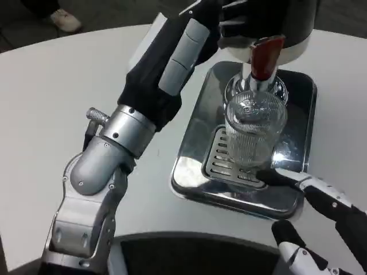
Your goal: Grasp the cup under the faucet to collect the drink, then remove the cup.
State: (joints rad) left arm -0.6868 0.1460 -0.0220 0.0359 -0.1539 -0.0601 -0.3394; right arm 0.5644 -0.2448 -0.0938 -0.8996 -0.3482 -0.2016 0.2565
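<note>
Reaching faucet [265, 57]: left hand [241, 23], grip unclear | right hand [321, 200] spread, near cup [254, 129]

Lighting is bright and even from overhead. My white table [51, 109] shows only soft, faint shadows. Strong glare patches sit on the steel drip tray [192, 172], and highlights on my left forearm [123, 129]. The top corners fall dark. Focus is slightly soft throughout.
</note>
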